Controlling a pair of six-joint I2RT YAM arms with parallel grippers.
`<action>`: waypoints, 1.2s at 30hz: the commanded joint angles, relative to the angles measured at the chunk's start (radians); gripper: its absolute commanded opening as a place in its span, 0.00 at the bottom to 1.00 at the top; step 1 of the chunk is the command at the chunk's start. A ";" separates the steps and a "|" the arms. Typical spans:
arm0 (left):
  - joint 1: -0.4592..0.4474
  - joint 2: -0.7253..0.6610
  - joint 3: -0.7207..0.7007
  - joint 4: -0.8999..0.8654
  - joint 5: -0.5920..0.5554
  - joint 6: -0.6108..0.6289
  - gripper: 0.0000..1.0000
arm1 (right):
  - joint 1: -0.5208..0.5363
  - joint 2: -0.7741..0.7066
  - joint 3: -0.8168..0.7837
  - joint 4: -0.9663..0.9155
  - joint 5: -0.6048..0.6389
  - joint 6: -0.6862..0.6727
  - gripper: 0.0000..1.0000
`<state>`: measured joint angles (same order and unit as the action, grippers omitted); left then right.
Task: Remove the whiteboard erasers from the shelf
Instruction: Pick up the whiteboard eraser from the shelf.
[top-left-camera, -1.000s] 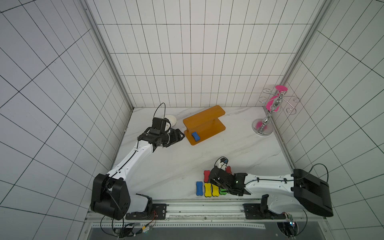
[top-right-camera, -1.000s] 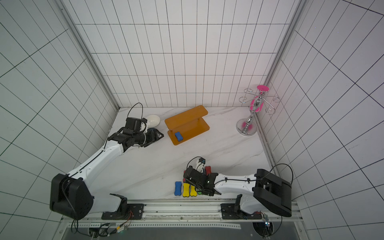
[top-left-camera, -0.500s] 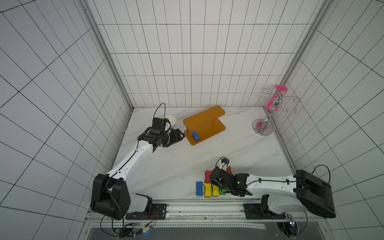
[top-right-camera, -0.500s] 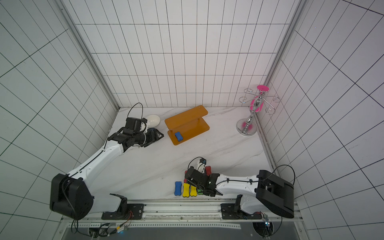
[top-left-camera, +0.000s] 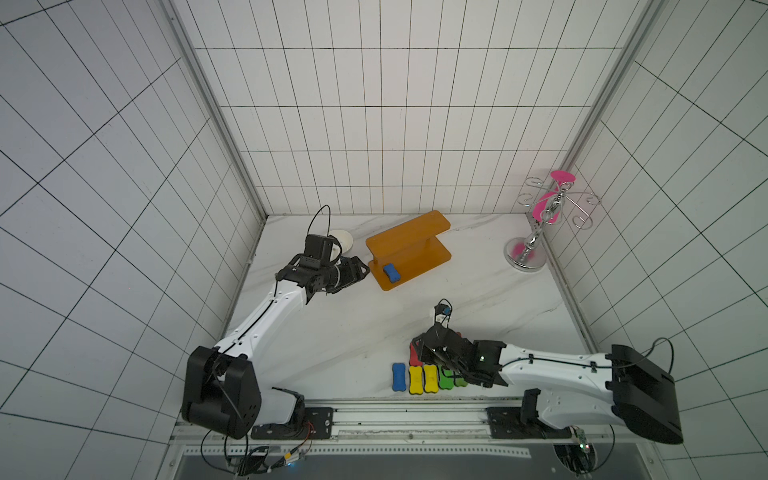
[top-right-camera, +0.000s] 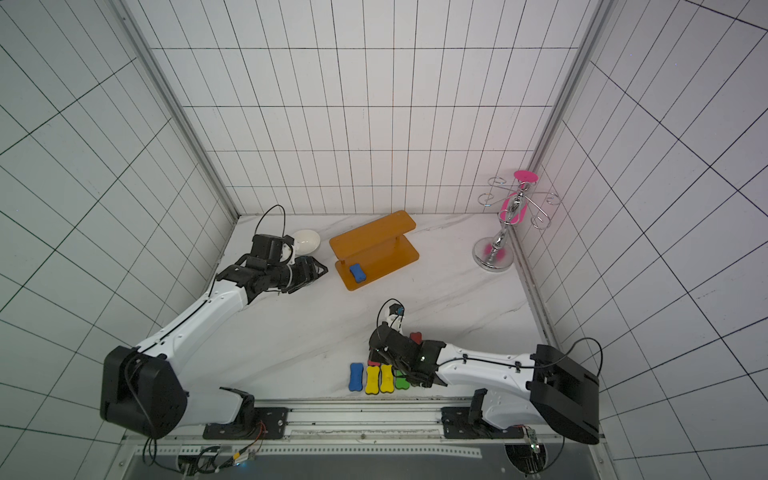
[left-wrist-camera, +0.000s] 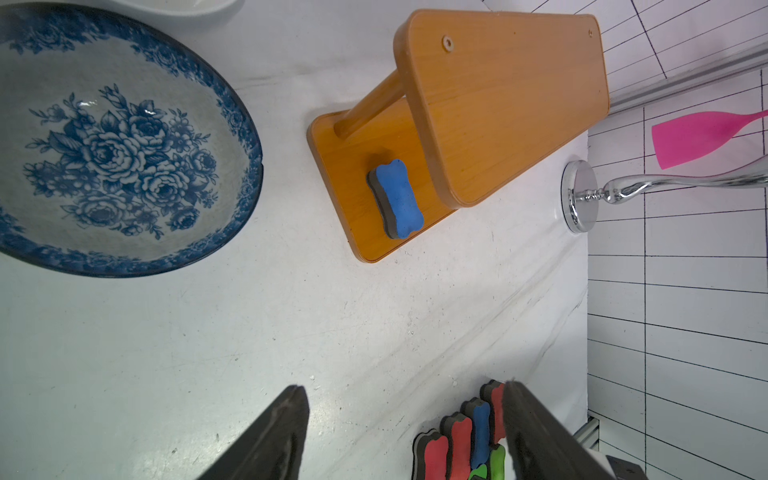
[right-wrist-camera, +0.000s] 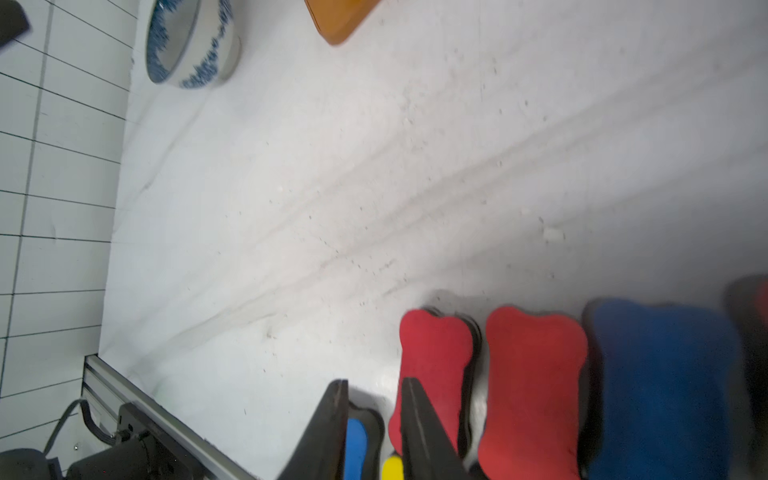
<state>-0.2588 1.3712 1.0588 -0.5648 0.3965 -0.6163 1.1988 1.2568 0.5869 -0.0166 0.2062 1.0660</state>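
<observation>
A blue bone-shaped eraser (left-wrist-camera: 397, 198) with dark felt underneath lies on the lower board of the orange shelf (left-wrist-camera: 507, 104). The left hand (left-wrist-camera: 403, 386) gapes empty nearby; the right hand (right-wrist-camera: 374, 380), slightly parted, hangs over erasers (top-left-camera: 424, 379) lined on the desk (top-left-camera: 332, 332).

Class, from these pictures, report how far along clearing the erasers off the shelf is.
Done: most erasers lie grouped on the table. In hand: nothing; the left gripper and right gripper are open, empty. Remaining: one blue eraser on the lower board of the shelf.
</observation>
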 joint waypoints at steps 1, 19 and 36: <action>0.004 0.042 0.054 0.037 -0.028 -0.029 0.78 | -0.163 0.031 0.031 0.177 -0.162 -0.198 0.26; 0.000 0.441 0.417 0.004 -0.085 -0.044 0.76 | -0.648 0.760 0.539 0.550 -0.781 -0.222 0.32; -0.003 0.497 0.423 -0.002 -0.073 -0.019 0.73 | -0.640 0.980 0.724 0.480 -0.839 -0.280 0.40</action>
<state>-0.2615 1.8496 1.4681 -0.5640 0.3195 -0.6537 0.5503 2.2059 1.2697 0.4767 -0.6098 0.8104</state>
